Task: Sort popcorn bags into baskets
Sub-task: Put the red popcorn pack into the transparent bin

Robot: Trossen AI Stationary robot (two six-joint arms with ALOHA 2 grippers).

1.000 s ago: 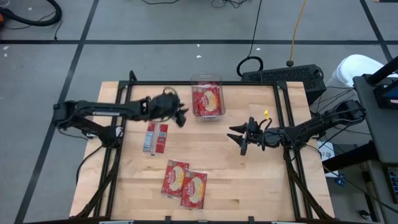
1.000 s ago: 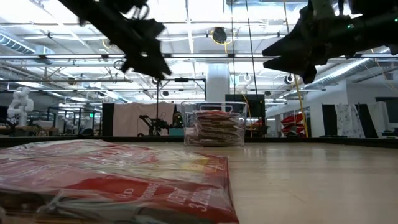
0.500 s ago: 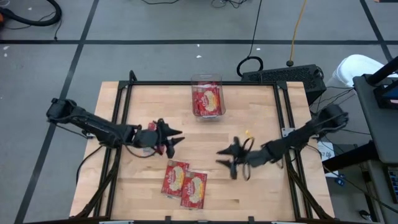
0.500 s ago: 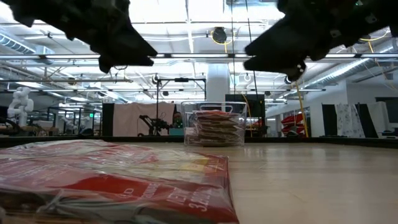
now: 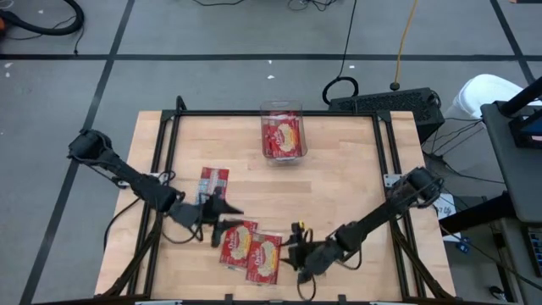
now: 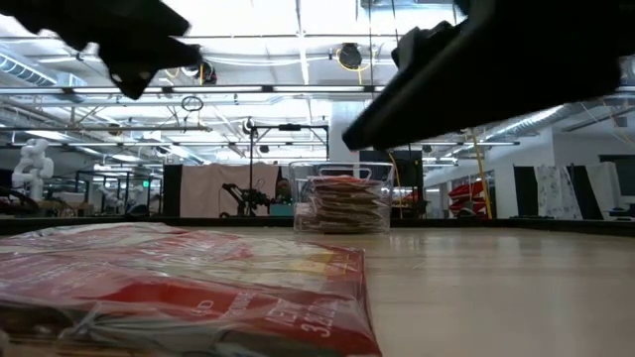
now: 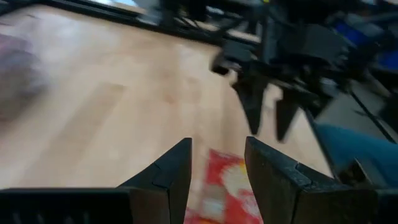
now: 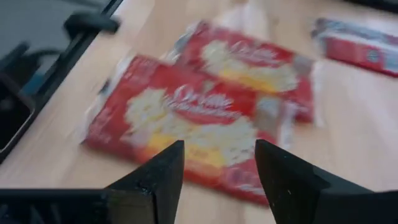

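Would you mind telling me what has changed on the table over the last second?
Both arms swung from near the clear bin toward the table's front: the left gripper and right gripper, both open and empty, now flank the two overlapping popcorn bags. Nothing was grasped. Those bags, the side bag and the filled bin stayed put.

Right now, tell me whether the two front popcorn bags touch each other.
Touching. The high view shows the left bag and right bag overlapping along one edge; the right wrist view shows no gap between them.

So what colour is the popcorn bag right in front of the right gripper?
The popcorn bag is red with a cream-yellow popcorn picture and white lettering; the right wrist view shows it best.
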